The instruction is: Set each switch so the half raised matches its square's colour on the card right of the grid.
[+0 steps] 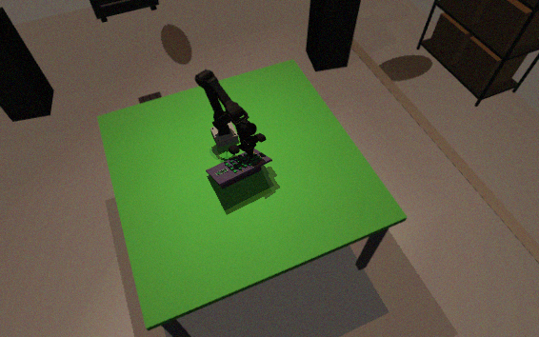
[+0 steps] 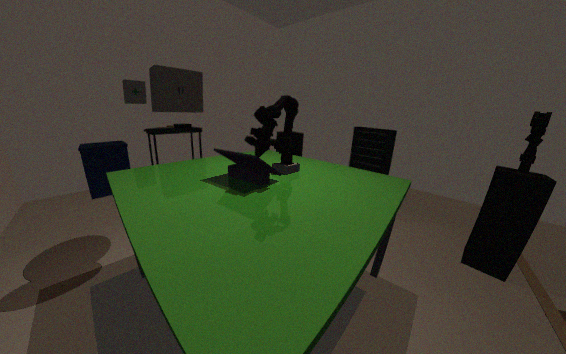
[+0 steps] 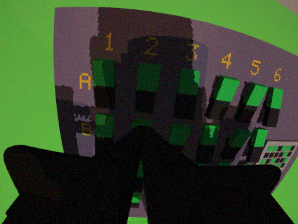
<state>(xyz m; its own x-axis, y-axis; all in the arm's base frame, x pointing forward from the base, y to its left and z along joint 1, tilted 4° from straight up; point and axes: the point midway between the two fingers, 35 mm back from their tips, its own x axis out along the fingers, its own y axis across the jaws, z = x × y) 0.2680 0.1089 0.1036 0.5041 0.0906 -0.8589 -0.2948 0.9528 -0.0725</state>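
The green table (image 1: 170, 200) carries the purple switch panel (image 1: 238, 168) near its middle, toward the far edge. The gripper (image 3: 141, 137), fingers together and empty, hovers low over column 2's switch (image 3: 148, 86); pressing its raised end seems next.

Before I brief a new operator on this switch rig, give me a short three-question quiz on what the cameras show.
1. True or false: the black parallel-jaw gripper is shut and holds nothing.
2. How many numbered columns does the purple switch panel carry? A) four B) six C) eight
3. Fill in: the small pattern card lies past column ___.

Key: 1 true; 2 B; 3 six.
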